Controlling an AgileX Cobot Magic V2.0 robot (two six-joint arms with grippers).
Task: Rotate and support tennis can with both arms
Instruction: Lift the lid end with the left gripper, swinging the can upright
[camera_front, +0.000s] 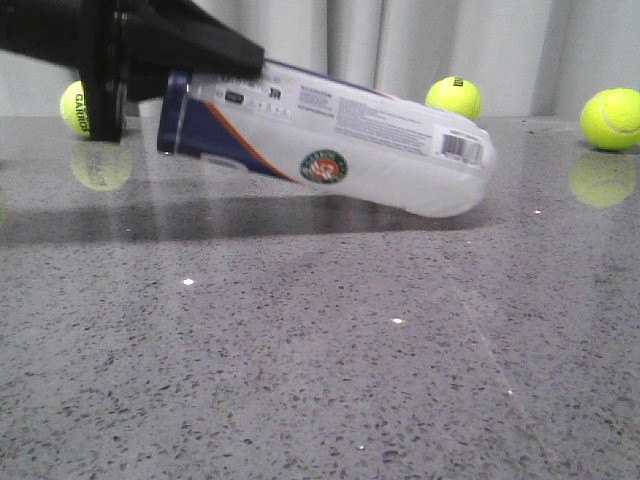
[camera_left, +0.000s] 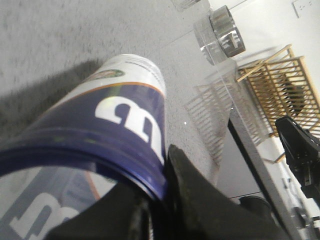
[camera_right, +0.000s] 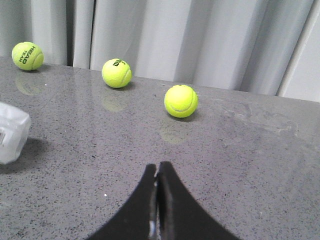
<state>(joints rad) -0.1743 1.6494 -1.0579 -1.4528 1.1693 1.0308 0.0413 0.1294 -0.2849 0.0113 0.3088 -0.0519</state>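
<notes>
The tennis can (camera_front: 380, 150) is tilted: its navy blue end is lifted at the left and its white end rests on the grey table (camera_front: 300, 350) at the right. The orange stripe, the round emblem and the barcode face the front view. My left gripper (camera_front: 240, 68) is shut on the navy rim, one finger inside the can and one outside, as the left wrist view (camera_left: 160, 175) shows on the can (camera_left: 120, 115). My right gripper (camera_right: 158, 167) is shut and empty, low over the table, apart from the can's white end (camera_right: 12, 132). It is out of the front view.
Four yellow tennis balls lie along the back edge by the curtain: one behind the left arm (camera_front: 78, 108), two behind the can (camera_front: 453, 97), one at the far right (camera_front: 611, 119). A wooden rack (camera_left: 280, 85) and clear containers (camera_left: 220, 35) stand beyond the table.
</notes>
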